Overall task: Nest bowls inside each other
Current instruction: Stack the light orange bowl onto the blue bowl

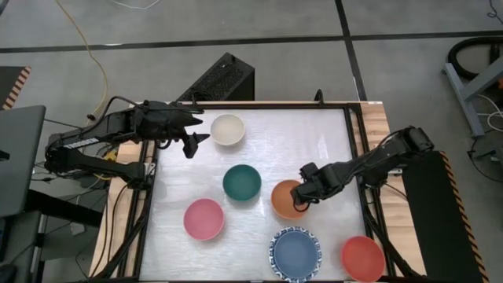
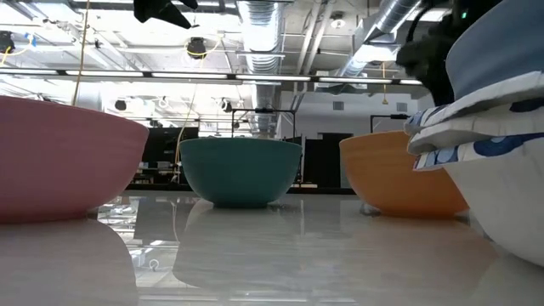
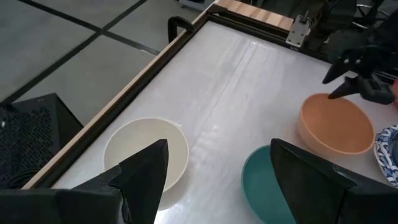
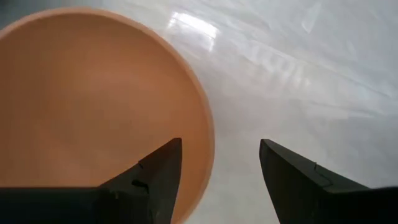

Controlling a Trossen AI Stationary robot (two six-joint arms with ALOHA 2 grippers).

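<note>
Several bowls stand on the white table. An orange bowl (image 1: 288,198) sits right of the middle. My right gripper (image 1: 305,203) hangs open over its right-hand rim (image 4: 208,140), pointing steeply down, one finger over the hollow and one over the table outside. I see no touch. A cream bowl (image 1: 228,130) rests at the far side, and my left gripper (image 1: 196,142) hovers open, high beside it. A dark green bowl (image 1: 241,182) stands mid-table and a pink bowl (image 1: 204,218) at the near left. A blue bowl (image 1: 296,253) is nested in white bowls with blue-patterned rims (image 2: 476,144).
A red bowl (image 1: 362,258) stands in the near right corner, close to the blue stack. Black frame rails (image 1: 355,141) and wooden edges border the table. Bare table shows between the cream bowl and the far right corner (image 1: 306,141).
</note>
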